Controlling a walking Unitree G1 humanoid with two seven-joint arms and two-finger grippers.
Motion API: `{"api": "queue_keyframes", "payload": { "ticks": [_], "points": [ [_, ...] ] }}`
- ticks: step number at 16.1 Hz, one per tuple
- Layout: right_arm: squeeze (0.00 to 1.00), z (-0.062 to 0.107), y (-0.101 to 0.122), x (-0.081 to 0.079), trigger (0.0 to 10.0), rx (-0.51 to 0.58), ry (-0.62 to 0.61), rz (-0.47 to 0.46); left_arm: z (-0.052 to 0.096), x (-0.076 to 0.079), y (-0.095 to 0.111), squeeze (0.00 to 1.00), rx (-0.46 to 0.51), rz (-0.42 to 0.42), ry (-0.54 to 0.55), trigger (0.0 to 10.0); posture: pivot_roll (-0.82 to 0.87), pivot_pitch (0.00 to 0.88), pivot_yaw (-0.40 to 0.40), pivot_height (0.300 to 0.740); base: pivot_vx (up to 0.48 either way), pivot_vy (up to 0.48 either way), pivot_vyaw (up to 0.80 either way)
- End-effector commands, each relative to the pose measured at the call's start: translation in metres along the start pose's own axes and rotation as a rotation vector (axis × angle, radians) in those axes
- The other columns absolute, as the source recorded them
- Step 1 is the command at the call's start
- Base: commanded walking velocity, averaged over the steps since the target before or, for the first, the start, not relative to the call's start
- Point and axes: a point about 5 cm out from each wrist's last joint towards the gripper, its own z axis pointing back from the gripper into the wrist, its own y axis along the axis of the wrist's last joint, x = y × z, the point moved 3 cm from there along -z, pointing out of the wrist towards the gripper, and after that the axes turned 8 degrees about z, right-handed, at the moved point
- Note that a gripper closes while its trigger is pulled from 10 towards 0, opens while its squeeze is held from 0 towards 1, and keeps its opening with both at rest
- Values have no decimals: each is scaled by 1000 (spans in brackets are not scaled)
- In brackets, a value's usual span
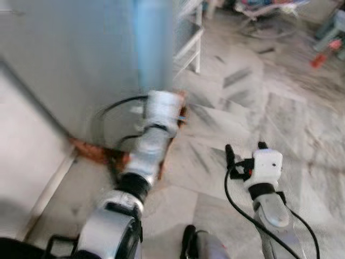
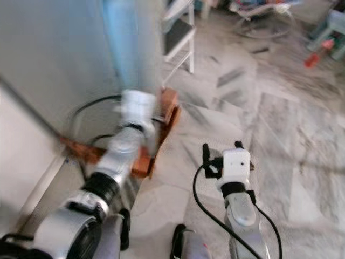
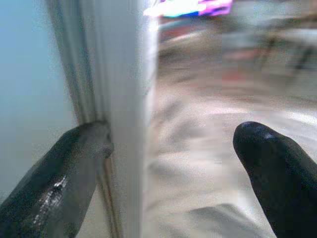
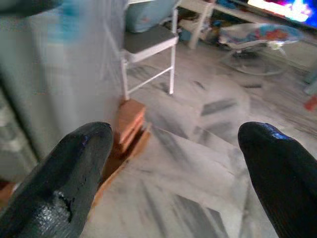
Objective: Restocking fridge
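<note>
At the corner of the tall pale grey fridge (image 1: 70, 59), the left tool (image 3: 168, 163) reaches forward with its two black fingers spread apart, one finger (image 3: 64, 173) on the pale blue side of the fridge's white door edge (image 3: 126, 114) and the other out over the floor, so the edge sits between them without being clamped. The fridge stands on reddish-brown wooden blocks (image 2: 161, 116) on the grey-veined marble floor (image 1: 259, 97). The right tool (image 1: 245, 151) hovers high over the floor, well apart from the fridge, its fingers (image 4: 69, 183) released and holding nothing. A white metal-framed chair (image 4: 148, 49) stands just beyond the fridge.
</note>
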Motion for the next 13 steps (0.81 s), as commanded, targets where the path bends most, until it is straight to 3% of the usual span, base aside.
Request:
{"api": "queue_keyframes", "payload": {
  "ticks": [1,3,4,5,6,7,8,10,13],
  "points": [
    [0,6,-8,-2,10000,-39,20,-15,-2,134,56,0,203,30,-485,10000,58,220,-84,740,0,0,0],
    [0,7,-7,-4,10000,-39,29,-22,-2,140,60,0,218,36,-481,10000,53,219,-82,740,0,0,0],
    [0,10,-7,-5,10000,-39,35,-30,-6,134,59,0,222,39,-440,10000,49,218,-81,740,0,0,0],
    [0,11,-8,-5,10000,-40,37,-35,-13,112,50,0,196,43,-348,10000,47,218,-81,740,0,0,0],
    [0,12,-8,-5,10000,-40,37,-37,-15,99,46,0,184,41,-301,10000,47,218,-81,740,0,0,0],
    [0,10,-9,-5,10000,-41,42,-45,-12,68,34,0,153,37,-205,10000,61,216,-81,740,0,0,0],
    [0,10,-9,-6,10000,-42,44,-47,-8,58,29,0,134,32,-182,10000,61,216,-81,740,0,0,0],
    [0,9,-9,-8,10000,-41,58,-54,14,15,4,0,58,2,-35,10000,68,216,-83,740,0,0,0],
    [0,9,-6,-6,10000,-27,53,-55,40,-27,-20,0,8,-8,132,10000,78,214,-82,740,0,0,0]
  ]
}}
